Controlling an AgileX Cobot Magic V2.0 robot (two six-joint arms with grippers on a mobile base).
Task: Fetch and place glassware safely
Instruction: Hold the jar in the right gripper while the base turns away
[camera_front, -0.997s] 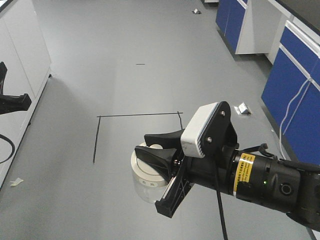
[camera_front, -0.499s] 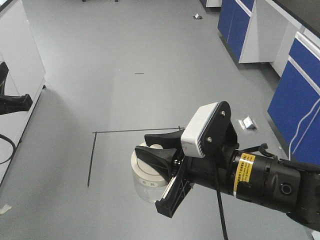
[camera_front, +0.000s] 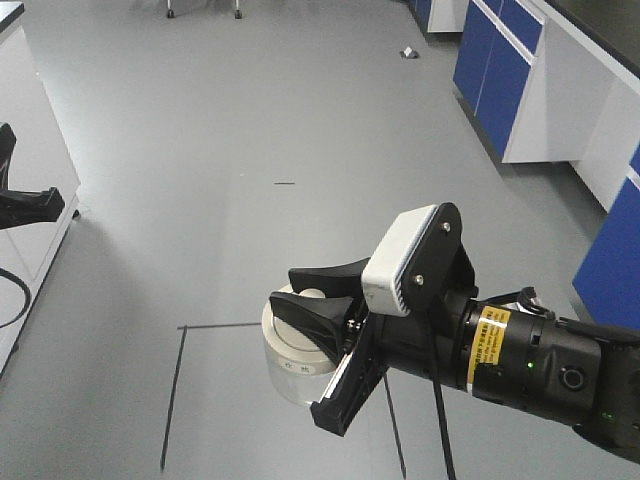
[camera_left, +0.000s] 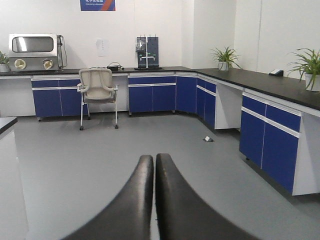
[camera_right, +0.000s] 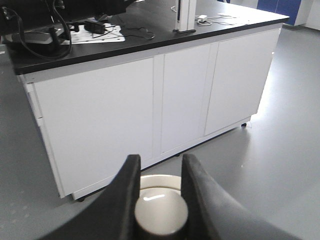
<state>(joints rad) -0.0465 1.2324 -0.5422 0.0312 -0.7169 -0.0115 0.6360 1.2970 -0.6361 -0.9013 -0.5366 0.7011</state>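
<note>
The glassware is a squat clear jar (camera_front: 288, 378) with a round cream-white lid (camera_front: 285, 340). It hangs in the air above the grey floor. My right gripper (camera_front: 303, 291) is shut on the lid's central knob (camera_right: 161, 216), one black finger on each side of it. In the right wrist view the gripper (camera_right: 161, 165) frames the knob, and the lid's rim (camera_right: 160, 181) shows behind it. My left gripper (camera_left: 154, 160) is shut with nothing in it, its fingers pressed together and pointing across the room. Its dark tip (camera_front: 30, 205) shows at the left edge of the front view.
Blue cabinets (camera_front: 500, 80) line the right side. A white cabinet (camera_front: 30, 130) stands at the left. Black tape lines (camera_front: 175, 400) mark the floor below the jar. A small white object (camera_front: 408, 53) lies far ahead. A chair (camera_left: 97, 90) stands by the far counter. A white island bench (camera_right: 150, 100) faces the right wrist.
The whole scene has shifted in the front view: the tape lines slid down and left, and the blue cabinets moved away to the right. Both grippers and the held jar keep their pose.
</note>
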